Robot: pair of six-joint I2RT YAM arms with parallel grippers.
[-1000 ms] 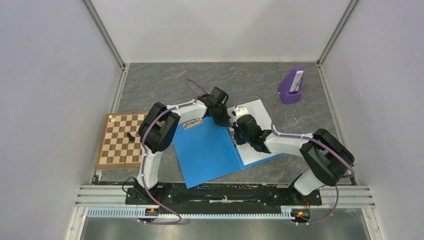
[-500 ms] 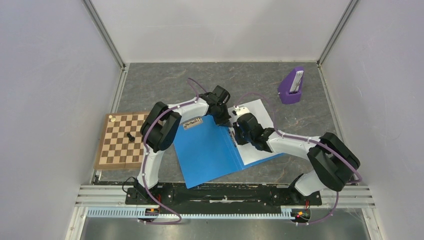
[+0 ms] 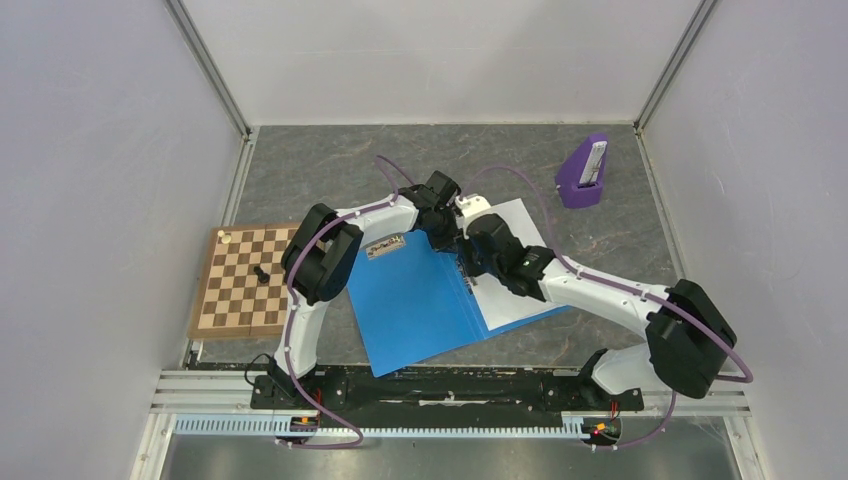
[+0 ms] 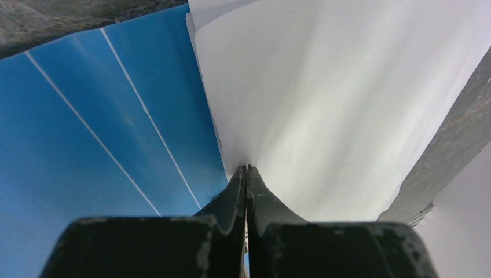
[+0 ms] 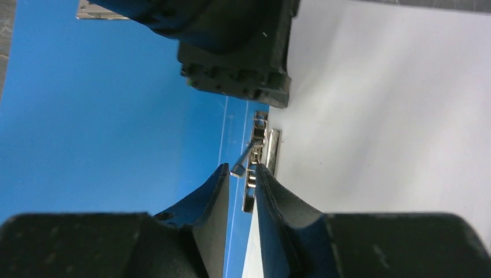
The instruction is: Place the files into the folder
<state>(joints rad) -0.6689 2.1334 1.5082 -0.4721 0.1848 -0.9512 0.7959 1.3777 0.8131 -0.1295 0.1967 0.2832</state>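
The blue folder (image 3: 420, 300) lies open on the table, with the white files (image 3: 515, 270) on its right half. My left gripper (image 3: 447, 238) is shut on the near edge of the files (image 4: 324, 104), beside the folder's spine; in the left wrist view its jaws (image 4: 246, 168) pinch the paper against the blue folder (image 4: 87, 127). My right gripper (image 3: 468, 262) hovers over the spine. In the right wrist view its jaws (image 5: 242, 168) stand narrowly open around the raised lever of the metal clip (image 5: 257, 145), between the blue cover (image 5: 116, 104) and the sheets (image 5: 376, 116).
A brown chessboard (image 3: 240, 280) with a couple of pieces lies to the left of the folder. A purple stand (image 3: 583, 172) sits at the back right. The left gripper body (image 5: 237, 46) is close ahead of the right fingers. Walls enclose the table.
My right arm has stretched forward and to the left, bringing its gripper up along the spine close to the left gripper. The left gripper has stayed put, holding the sheets.
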